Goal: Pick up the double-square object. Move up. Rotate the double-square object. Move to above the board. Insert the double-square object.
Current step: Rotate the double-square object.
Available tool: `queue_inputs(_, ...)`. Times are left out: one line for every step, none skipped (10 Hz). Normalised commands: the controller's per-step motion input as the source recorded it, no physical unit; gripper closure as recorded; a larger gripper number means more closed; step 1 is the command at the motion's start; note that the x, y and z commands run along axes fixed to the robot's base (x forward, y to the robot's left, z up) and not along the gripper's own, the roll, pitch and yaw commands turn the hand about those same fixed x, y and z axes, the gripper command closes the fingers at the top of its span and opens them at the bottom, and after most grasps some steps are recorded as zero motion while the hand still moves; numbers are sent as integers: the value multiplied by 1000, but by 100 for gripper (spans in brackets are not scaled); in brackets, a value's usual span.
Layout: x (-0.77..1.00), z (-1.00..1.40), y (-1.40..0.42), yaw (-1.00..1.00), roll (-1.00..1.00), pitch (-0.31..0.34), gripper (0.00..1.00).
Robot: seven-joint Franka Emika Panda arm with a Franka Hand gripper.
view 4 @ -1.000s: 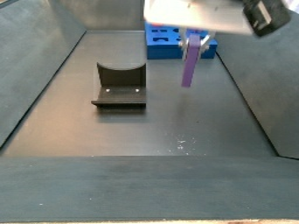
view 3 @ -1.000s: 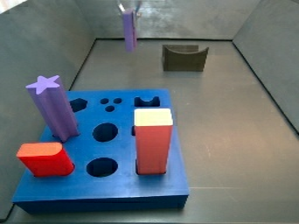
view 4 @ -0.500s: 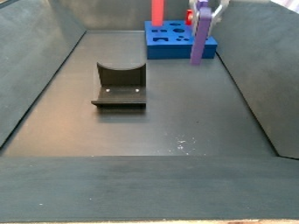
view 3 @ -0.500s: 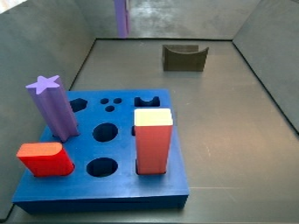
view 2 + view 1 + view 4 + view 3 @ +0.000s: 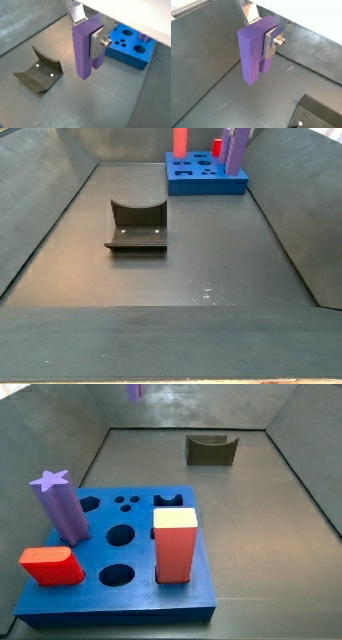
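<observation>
holding double-square object (image 5: 256, 52) upright | gripper (image 5: 264, 36) clamped on its upper part | high above floor

Dim, even light; soft shadows; small, slightly blurry pictures.

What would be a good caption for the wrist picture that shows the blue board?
End effector holds the double-square object upright in the air, above the floor, between the board and a dark U-shaped block.

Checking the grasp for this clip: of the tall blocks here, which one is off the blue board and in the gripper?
The plain lilac-purple double-square object, clamped in the gripper high above the floor. The purple star-topped column and red yellow-topped block stand in the board.
</observation>
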Motion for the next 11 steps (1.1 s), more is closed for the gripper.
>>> queue_inputs(0,0,0,-1000,2,166,100)
queue_inputs(27,-78,5,-1000,-19,163,100)
queue_inputs(33,-58,19,-907,-41,160,100)
queue_inputs(41,-7,24,-491,-43,131,100)
queue_inputs(42,0,24,-358,-43,126,100)
queue_inputs(55,0,8,-1000,0,0,100)
queue_inputs(56,1,9,-1000,0,0,100)
queue_inputs(51,-4,9,-1000,0,1,100)
queue_inputs(48,-7,8,-1000,0,2,100)
queue_inputs(44,-10,9,-1000,-1,3,100)
queue_inputs(42,-11,9,-1000,-1,5,100)
